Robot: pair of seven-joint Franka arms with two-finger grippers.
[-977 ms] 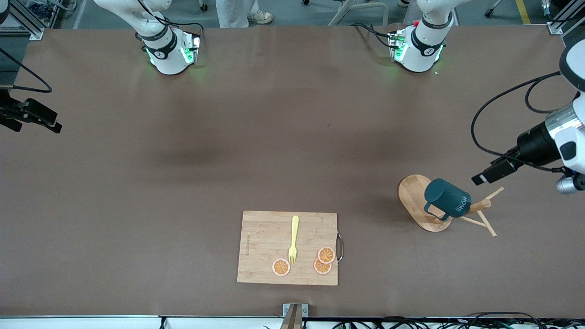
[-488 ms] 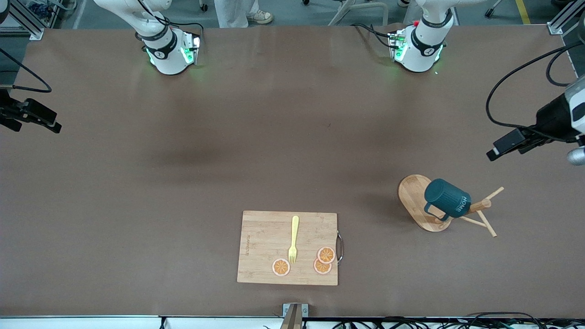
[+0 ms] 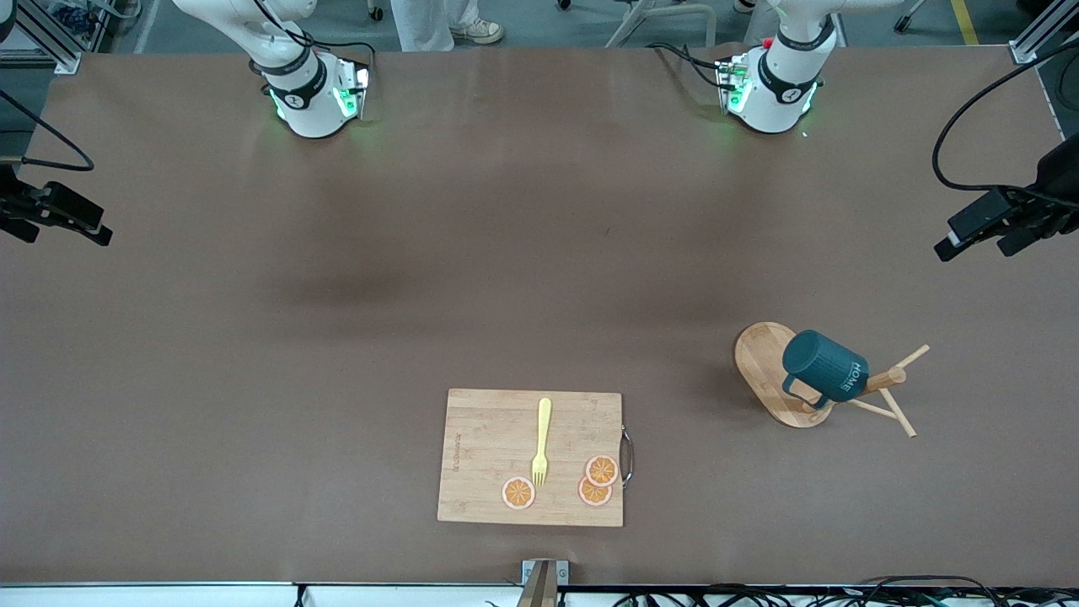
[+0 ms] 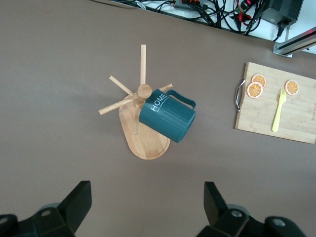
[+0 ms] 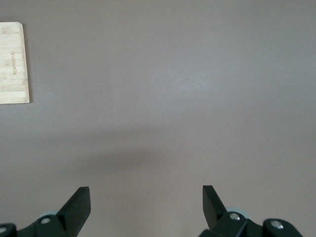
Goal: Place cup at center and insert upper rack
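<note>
At the left edge of the front view, the right end effector (image 3: 63,221) hangs over bare brown counter (image 3: 337,337); in its wrist view its two fingers (image 5: 76,205) stand spread wide with nothing between them.

Lower centre lies one rectangular cutting board (image 3: 485,438) with a metal handle on the side toward the left arm's end. On it are one yellow fork (image 3: 541,442), tines toward the front camera, and three orange slices (image 3: 518,493), two of them overlapping.

Lower right stands one bamboo mug tree (image 3: 767,371) on its oval base, with one teal cup (image 3: 822,367) set mouth-first over a peg, tilted, "HOME" lettering showing.

At the right edge, the left end effector (image 3: 982,228) hangs over the counter, its fingers (image 4: 74,205) spread apart and empty.
</note>
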